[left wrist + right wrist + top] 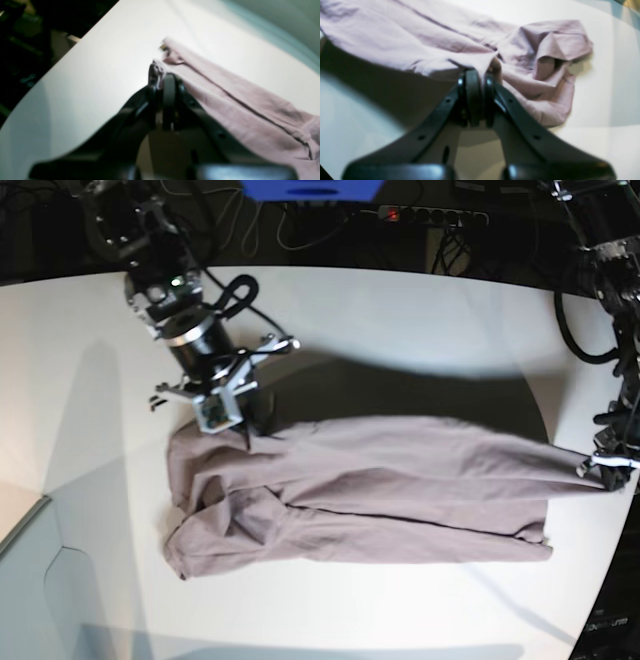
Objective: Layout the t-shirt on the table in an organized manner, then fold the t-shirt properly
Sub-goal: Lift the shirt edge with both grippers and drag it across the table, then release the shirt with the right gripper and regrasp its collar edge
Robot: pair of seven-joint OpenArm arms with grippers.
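We hold the soft dusty mauve-brown t-shirt (370, 495), stretched across the glossy white table (400, 310), by two corners: our right gripper (480, 75) clamped on fabric at ten o'clock, our left gripper (163, 77) pinching it at three o'clock. We should keep tension even and lower both together, so the bunched end flattens.

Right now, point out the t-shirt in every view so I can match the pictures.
Left wrist: the t-shirt runs from centre to lower right, its near edge pinched in the shut left gripper.
Right wrist: it fills the top and right, bunched at right, pinched in the shut right gripper.
Base: it stretches across the middle between both arms.
Shared landmark: the white table under the shirt, seen in all three views.
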